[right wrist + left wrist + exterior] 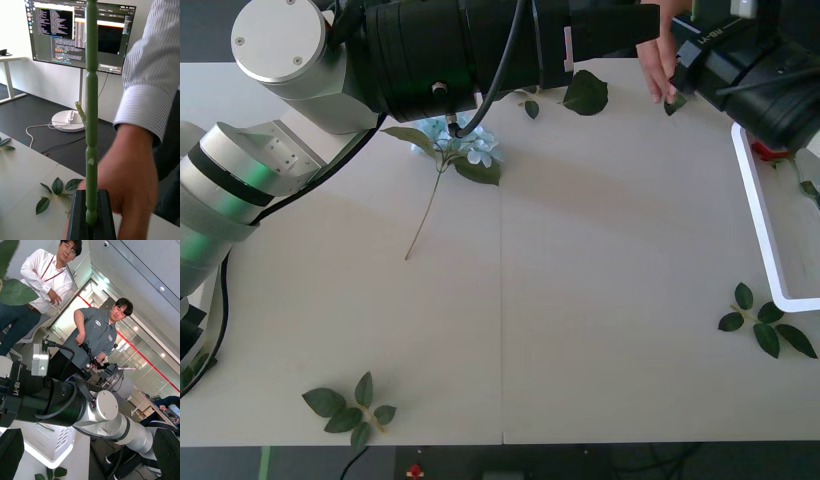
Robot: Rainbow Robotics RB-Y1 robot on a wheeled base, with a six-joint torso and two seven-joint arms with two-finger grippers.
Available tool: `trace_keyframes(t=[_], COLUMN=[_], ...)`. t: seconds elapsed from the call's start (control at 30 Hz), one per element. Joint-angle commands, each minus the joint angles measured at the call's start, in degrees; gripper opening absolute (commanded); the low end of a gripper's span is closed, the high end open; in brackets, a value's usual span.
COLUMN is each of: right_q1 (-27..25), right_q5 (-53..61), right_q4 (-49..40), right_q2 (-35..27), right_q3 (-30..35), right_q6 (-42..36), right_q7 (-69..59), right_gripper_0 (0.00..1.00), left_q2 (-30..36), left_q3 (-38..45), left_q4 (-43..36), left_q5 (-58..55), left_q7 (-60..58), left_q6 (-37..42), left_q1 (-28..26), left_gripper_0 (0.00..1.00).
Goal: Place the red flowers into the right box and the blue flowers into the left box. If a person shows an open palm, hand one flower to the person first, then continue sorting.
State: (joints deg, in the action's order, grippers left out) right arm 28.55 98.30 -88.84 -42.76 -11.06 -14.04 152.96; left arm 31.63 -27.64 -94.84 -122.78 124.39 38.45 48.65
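My right gripper is clamped on a green flower stem, held up at the table's two o'clock where the person's hand closes in on it, so I judge the hand-over is under way and not finished. My left gripper hangs spread wide and empty, raised at about twelve o'clock. One blue flower lies unsorted at eleven o'clock, something red (a rose, I think) sits in the right box at three o'clock, and more sorting remains.
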Motion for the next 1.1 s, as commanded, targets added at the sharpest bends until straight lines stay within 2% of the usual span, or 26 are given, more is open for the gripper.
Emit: trace_keyframes(t=[0.03,0.17,0.2,0.23,0.3,0.33,0.83,0.97,1.0,1.1], right_q1=[2.6,2.6,2.6,2.6,2.6,2.6,2.6,2.6,2.6,2.5], right_q5=[-0.5,0.9,1.2,1.8,3.9,5.1,6.3,7.7,8.1,9.8], right_q4=[-0.4,-0.4,-0.4,-0.5,-0.4,-0.5,-1.2,-1.3,-1.3,-1.2], right_q2=[1.1,1.1,1.1,1.1,1.1,1.1,1.1,0.7,0.4,-1.0], right_q3=[1.0,0.5,0.3,0.2,-0.7,-1.3,-2.6,-2.3,-2.1,0.2], right_q6=[0.8,1.0,1.1,1.3,2.4,3.2,5.2,2.1,1.2,-5.8], right_q7=[2.0,2.0,2.0,2.0,2.0,2.0,2.0,2.0,2.0,2.0], right_gripper_0=[0.00,0.00,0.03,0.30,0.97,1.00,1.00,1.00,1.00,1.00], left_q2=[1.7,1.7,1.7,1.7,1.7,1.7,1.7,1.7,1.9,2.8], left_q3=[-0.3,-0.3,-0.3,-0.3,-0.3,-0.3,-0.3,-0.3,-1.5,-1.3], left_q4=[-2.0,-2.0,-2.0,-2.0,-2.0,-2.0,-2.0,-2.0,-1.3,-1.2], left_q5=[-0.6,-0.6,-0.6,-0.6,-0.6,-0.6,-0.6,-0.6,-0.5,-1.2], left_q7=[4.9,4.9,4.9,4.9,4.9,4.9,4.9,4.9,4.9,5.5], left_q6=[-0.3,-0.3,-0.3,-0.3,-0.3,-0.3,-0.3,-0.3,0.0,0.2], left_q1=[2.9,2.9,2.9,2.9,2.9,2.9,2.9,2.9,1.1,0.7], left_gripper_0=[1.00,1.00,1.00,1.00,1.00,1.00,1.00,1.00,1.00,1.00])
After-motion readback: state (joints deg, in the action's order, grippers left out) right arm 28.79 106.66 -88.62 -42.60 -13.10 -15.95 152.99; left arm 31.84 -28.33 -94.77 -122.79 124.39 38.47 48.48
